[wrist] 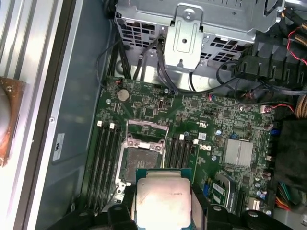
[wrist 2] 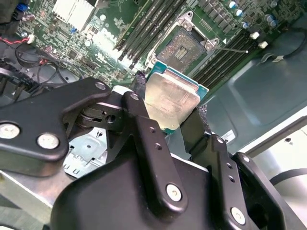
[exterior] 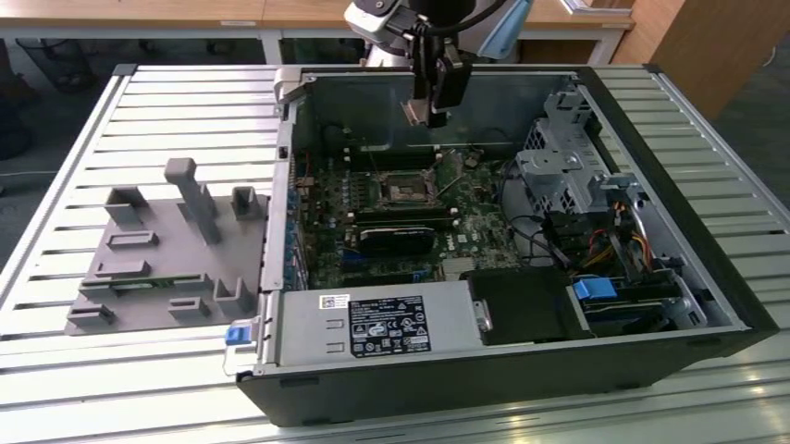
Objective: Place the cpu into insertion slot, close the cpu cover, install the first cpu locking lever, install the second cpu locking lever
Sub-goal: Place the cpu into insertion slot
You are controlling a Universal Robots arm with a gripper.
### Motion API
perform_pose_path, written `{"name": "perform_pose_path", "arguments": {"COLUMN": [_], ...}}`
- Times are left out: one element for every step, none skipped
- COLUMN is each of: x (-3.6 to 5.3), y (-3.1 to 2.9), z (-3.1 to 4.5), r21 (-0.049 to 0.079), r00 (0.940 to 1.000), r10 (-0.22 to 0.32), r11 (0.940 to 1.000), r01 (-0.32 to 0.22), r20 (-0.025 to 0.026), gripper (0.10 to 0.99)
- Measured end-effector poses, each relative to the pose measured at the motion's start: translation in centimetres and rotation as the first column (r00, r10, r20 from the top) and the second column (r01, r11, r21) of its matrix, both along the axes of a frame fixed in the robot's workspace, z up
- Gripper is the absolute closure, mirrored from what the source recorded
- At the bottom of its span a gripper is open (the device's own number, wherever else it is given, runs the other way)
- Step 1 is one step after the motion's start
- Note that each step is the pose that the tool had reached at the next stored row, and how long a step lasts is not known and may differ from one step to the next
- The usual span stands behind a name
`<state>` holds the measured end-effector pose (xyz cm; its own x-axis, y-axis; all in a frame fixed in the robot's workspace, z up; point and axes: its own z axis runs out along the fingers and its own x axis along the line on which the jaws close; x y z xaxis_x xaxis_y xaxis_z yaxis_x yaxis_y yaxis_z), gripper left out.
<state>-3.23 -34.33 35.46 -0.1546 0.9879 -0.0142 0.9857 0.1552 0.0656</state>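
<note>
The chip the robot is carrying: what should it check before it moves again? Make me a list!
1. Chip pinched on two opposite edges by the end effector: ok.
2. Socket open, with nothing lying in it: ok.
3. Chip lined up straight over the socket: not ok. It hangs off to one side, well above the board.
4. Chip held level with the board: cannot tell.
5. Chip turned the right way round for the socket: cannot tell.

Bright, uneven light, with strong glare on the cpu (wrist 2: pixel 170 98).
</note>
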Motion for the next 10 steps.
{"name": "perform_pose_path", "arguments": {"x": [0.00,0.00,0.00,0.00,0.00,0.00,0.00,0.00,0.00,0.00], "y": [0.00,0.00,0.00,0.00,0.00,0.00,0.00,0.00,0.00,0.00], "z": [-0.12,-0.19,-0.24,-0.26,-0.29,-0.31,-0.33,-0.34,-0.36,-0.37], "r21": [-0.001,-0.001,-0.001,-0.001,-0.001,-0.001,-0.001,-0.001,-0.001,-0.001], "r00": [1.0000,1.0000,1.0000,1.0000,1.0000,1.0000,1.0000,1.0000,1.0000,1.0000], "r10": [0.000,0.000,0.000,0.000,0.000,-0.001,-0.002,-0.003,-0.003,-0.004], "r11": [1.0000,1.0000,1.0000,1.0000,1.0000,1.0000,1.0000,1.0000,1.0000,1.0000], "r01": [0.000,0.000,0.000,0.000,0.000,0.001,0.002,0.003,0.003,0.004], "r20": [0.0000,0.0000,0.0000,0.0000,0.0000,0.0000,0.0000,0.0000,0.0000,0.0000], "gripper": [0.545,0.545,0.545,0.545,0.545,0.545,0.545,0.545,0.545,0.545]}}
